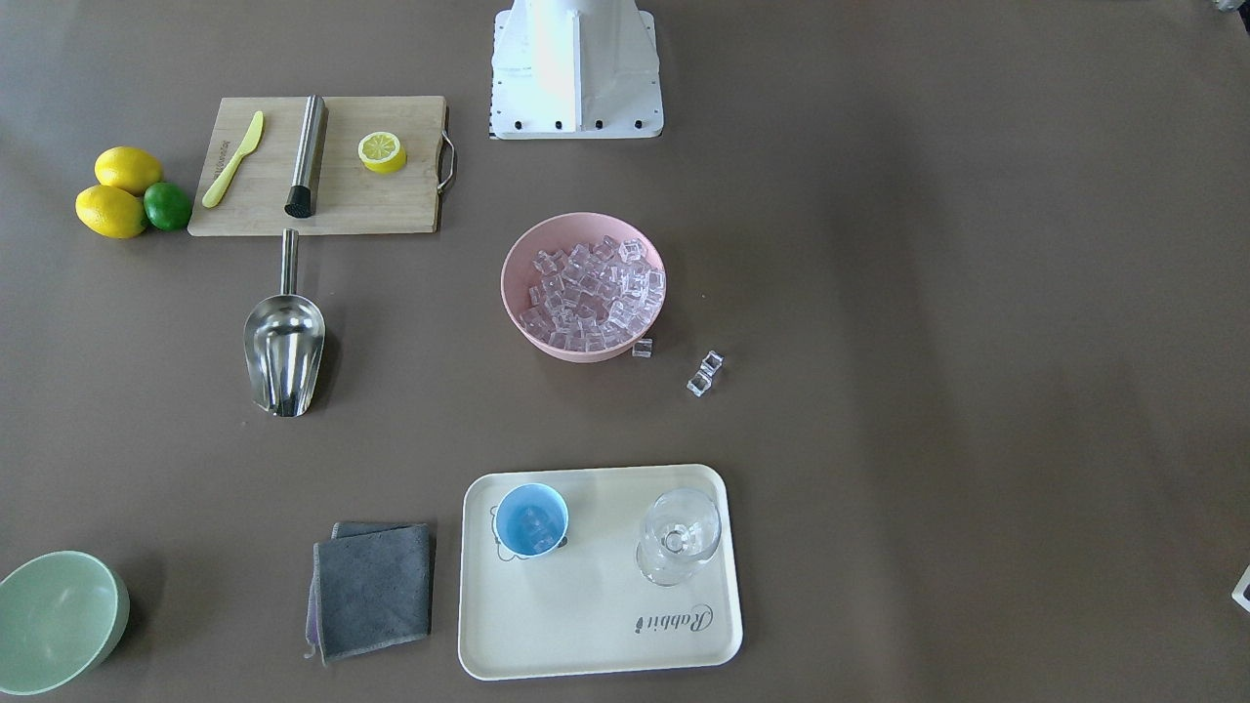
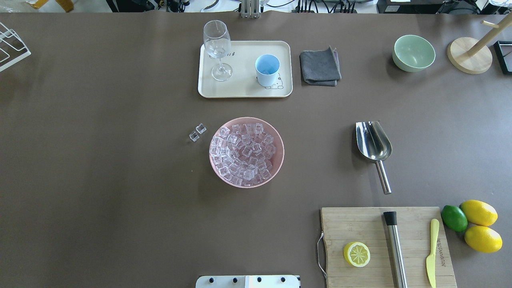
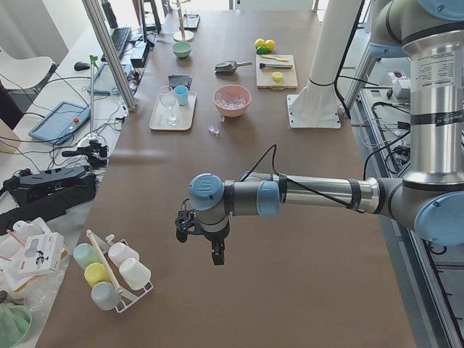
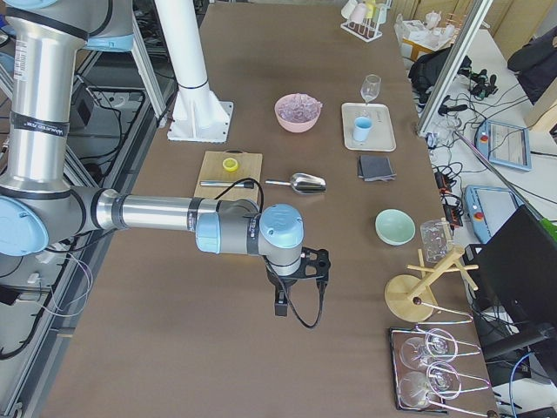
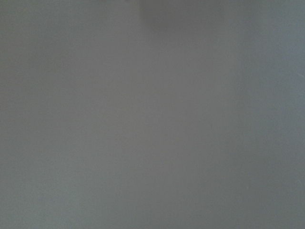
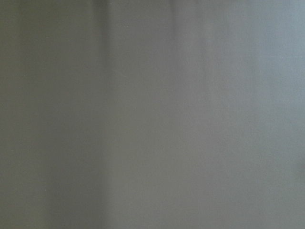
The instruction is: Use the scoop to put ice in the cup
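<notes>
The ice (image 2: 244, 154) fills a pink bowl (image 2: 280, 140) at the table's middle; the ice also shows in the front view (image 1: 591, 288). Three loose cubes (image 2: 197, 132) lie beside the bowl. The light-blue cup (image 2: 267, 70) stands on a cream tray (image 2: 240, 90) and holds a few cubes (image 1: 532, 527). The steel scoop (image 2: 374, 142) lies empty on the table, handle toward the robot. My left gripper (image 3: 199, 243) and right gripper (image 4: 300, 283) hover far out at the table's ends, seen only in the side views. I cannot tell whether they are open or shut.
A clear stemmed glass (image 2: 217, 44) shares the tray. A grey cloth (image 2: 320, 66) and a green bowl (image 2: 413, 52) lie beyond the scoop. A cutting board (image 2: 360, 224) holds a lemon half, a steel rod and a yellow knife; lemons and a lime (image 2: 454, 218) sit beside it.
</notes>
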Robot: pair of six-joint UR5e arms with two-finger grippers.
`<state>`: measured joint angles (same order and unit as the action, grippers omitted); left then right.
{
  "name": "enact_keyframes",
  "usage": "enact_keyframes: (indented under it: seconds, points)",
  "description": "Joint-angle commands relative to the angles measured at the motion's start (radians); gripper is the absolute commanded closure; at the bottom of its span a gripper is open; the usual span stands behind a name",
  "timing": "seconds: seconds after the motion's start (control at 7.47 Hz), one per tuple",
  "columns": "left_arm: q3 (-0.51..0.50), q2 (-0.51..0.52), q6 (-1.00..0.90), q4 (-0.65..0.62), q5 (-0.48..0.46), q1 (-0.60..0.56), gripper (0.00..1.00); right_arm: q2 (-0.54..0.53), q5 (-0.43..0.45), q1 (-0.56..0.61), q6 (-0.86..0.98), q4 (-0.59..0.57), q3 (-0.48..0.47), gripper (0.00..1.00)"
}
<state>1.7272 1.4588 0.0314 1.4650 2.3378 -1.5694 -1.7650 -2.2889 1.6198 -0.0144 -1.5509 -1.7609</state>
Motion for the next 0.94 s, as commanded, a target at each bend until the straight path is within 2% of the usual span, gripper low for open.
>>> enact_keyframes:
  seconds: [0.0, 0.8]
  points:
    - [-0.002, 0.0, 0.001, 0.0, 0.0, 0.0, 0.01, 0.001, -0.001, 0.0, 0.001, 0.0, 0.004, 0.0]
    - [-0.002, 0.0, 0.001, 0.0, 0.0, 0.0, 0.01, -0.001, 0.0, 0.0, 0.002, 0.002, -0.003, 0.0]
